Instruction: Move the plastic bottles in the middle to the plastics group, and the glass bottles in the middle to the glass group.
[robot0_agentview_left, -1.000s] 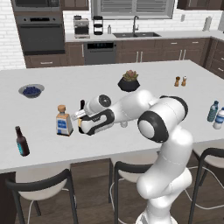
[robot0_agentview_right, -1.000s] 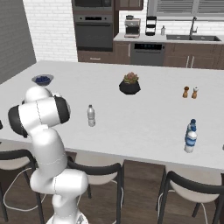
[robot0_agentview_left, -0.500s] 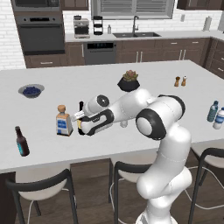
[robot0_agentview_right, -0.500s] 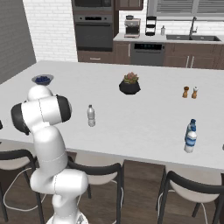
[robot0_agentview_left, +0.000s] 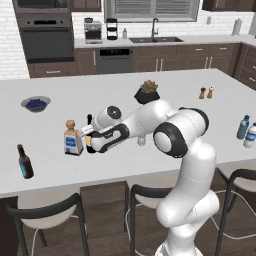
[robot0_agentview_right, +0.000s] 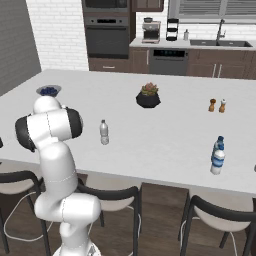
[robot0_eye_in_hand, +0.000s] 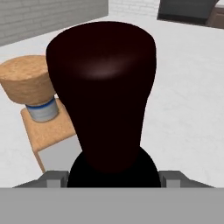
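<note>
Across the white island counter (robot0_agentview_left: 125, 95) we carry the dark wine bottle (robot0_agentview_left: 89, 135), our gripper (robot0_agentview_left: 92, 141) clamped around its body so it rides upright, now just beside the cork-stoppered squat bottle (robot0_agentview_left: 73, 138) of the glass group where it belongs.
</note>
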